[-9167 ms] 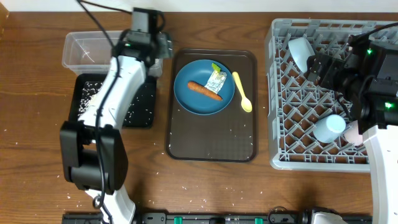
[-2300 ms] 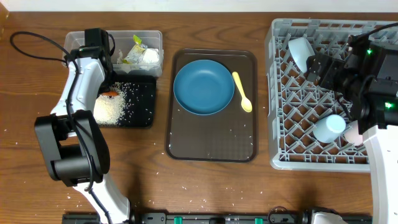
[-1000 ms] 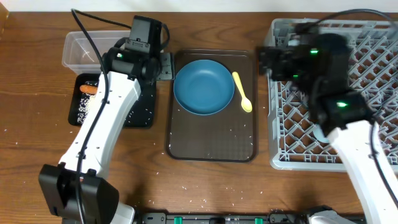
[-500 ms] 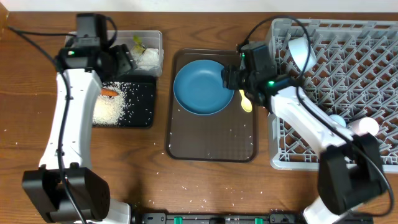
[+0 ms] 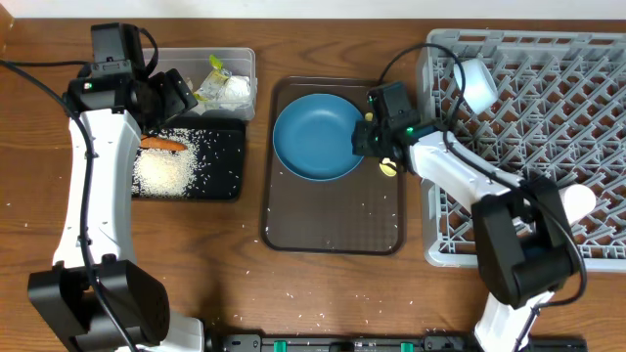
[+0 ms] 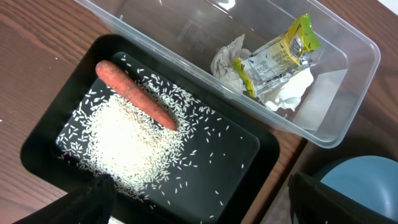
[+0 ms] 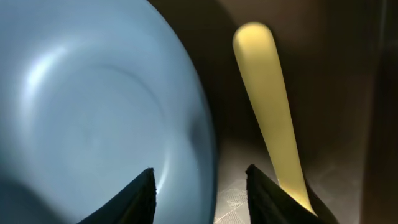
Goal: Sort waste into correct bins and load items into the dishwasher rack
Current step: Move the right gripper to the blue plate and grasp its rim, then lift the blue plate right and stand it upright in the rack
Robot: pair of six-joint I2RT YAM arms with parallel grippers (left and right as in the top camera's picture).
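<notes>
The wide dark-blue dish (image 5: 313,137) lies on the brown serving tray (image 5: 333,220). My right gripper (image 5: 364,139) (image 7: 202,186) is open and straddles the dish's (image 7: 93,106) right rim, one finger over the dish and one outside it. The yellow spoon (image 7: 267,93) lies just beyond that outer finger. The carrot (image 6: 134,94) and rice (image 6: 124,146) are in the black tray (image 5: 220,156). Tissue (image 6: 286,93) and the wrapper (image 6: 273,56) sit in the clear tub (image 5: 245,64). My left gripper (image 5: 174,98) (image 6: 208,205) hangs open and empty over the black tray's edge.
The grey dishwasher rack (image 5: 528,127) fills the right side, with the white bowl (image 5: 476,83) near its back left and a small pink cup (image 5: 577,200) at its right edge. Loose rice grains (image 5: 284,284) dot the table in front of the brown tray.
My right arm has swung from the rack to the dish and its jaws have narrowed round the rim. The left gripper has opened wider and drawn back towards the left.
</notes>
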